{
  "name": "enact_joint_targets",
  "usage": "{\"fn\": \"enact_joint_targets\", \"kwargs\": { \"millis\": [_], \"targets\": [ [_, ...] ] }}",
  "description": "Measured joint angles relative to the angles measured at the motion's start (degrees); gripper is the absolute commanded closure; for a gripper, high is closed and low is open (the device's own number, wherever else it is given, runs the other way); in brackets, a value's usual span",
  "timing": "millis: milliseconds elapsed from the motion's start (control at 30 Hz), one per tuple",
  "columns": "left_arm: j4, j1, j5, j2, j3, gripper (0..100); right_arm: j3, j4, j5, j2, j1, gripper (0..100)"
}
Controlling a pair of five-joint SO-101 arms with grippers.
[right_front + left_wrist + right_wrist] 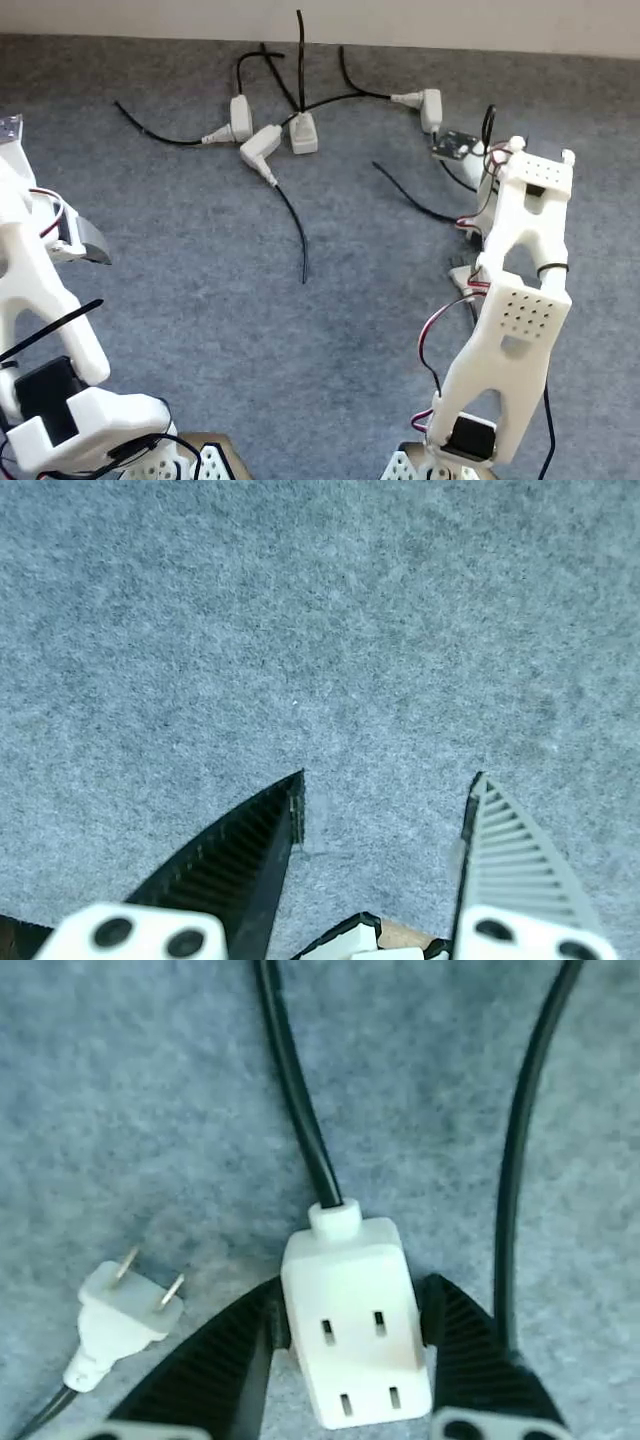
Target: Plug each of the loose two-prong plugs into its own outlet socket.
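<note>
Right wrist view shows right fingers clasping outlet socket, while left fingers gape apart.

Grey carpet-like table surface; pale wall strip behind far edge.

1. I am looking down on a grey, carpet-like table.
2. At its far side, three white pieces sit close together: a connector block, a tilted block just beside it, and an outlet socket.
3. A fourth white block lies apart from them, nearer the right arm.
4. Black cables trail from all of them.
5. The left arm stands at the opposite side.
</note>
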Motion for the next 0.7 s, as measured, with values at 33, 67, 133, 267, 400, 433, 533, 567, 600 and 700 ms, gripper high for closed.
{"fn": "enact_joint_targets", "kwargs": {
  "millis": [33,67,133,267,400,433,533,567,600,700],
  "targets": [
    [0.00,0.00,0.00,0.00,0.00,74,-0.09,-0.44,-0.09,0.00,0.09,93.3],
    [0.00,0.00,0.00,0.00,0.00,74,-0.09,-1.05,-0.18,0.00,0.18,94.6],
    [0.00,0.00,0.26,0.00,0.00,74,-0.18,-1.23,-2.37,-0.79,0.26,94.6],
    [0.00,0.00,0.26,0.00,0.00,74,0.26,-0.35,-12.84,-4.13,-0.44,94.6],
    [0.00,0.00,0.26,0.00,0.00,74,0.26,4.13,-26.99,-11.43,-4.22,94.6],
    [0.00,0.00,0.26,0.00,0.00,74,0.26,5.54,-31.12,-13.19,-5.80,94.6],
    [0.09,0.00,0.26,0.00,0.53,74,0.26,12.40,-44.13,-17.32,-11.52,94.6],
    [0.18,0.35,0.26,0.00,1.05,74,0.44,13.80,-48.44,-18.37,-13.63,94.6],
    [0.18,0.70,0.26,0.00,1.67,74,0.79,14.33,-52.66,-19.25,-15.56,94.6],
    [0.18,1.41,0.26,0.00,3.25,74,0.79,14.42,-65.05,-20.13,-20.13,94.6]
  ]
}}
